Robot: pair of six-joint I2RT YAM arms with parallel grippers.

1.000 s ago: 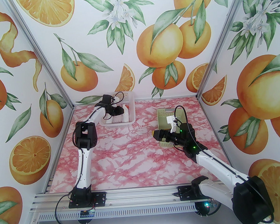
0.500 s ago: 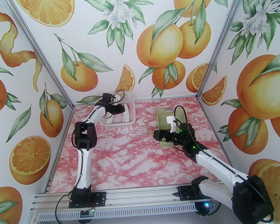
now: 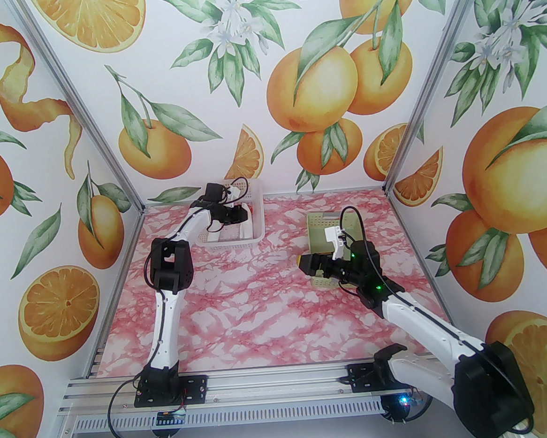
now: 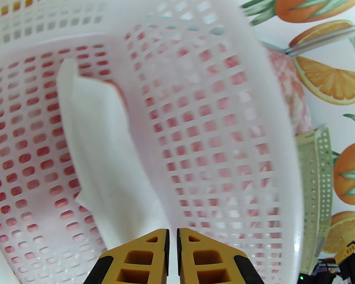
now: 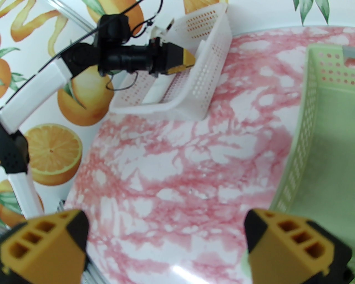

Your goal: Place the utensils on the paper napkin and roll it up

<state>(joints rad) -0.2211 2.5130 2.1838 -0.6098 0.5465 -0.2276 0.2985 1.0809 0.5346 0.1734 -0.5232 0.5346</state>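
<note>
The paper napkin is a white roll lying on the floor of the white basket, with a red-orange utensil tip poking out of its far end. From the top view the roll lies along the basket's right wall. My left gripper hovers at the roll's near end, fingers shut with only a thin slit and nothing visible between them; it is also seen over the basket from above and from the right wrist. My right gripper is wide open and empty above the table.
The white basket stands at the back left of the pink marbled table; a second slim white roll lies in it. A green basket sits at the back right, its wall just right of my right gripper.
The left arm has shifted slightly right and back over the white basket, and its jaws have narrowed to shut. The roll stays in the basket. The right arm has not moved.
</note>
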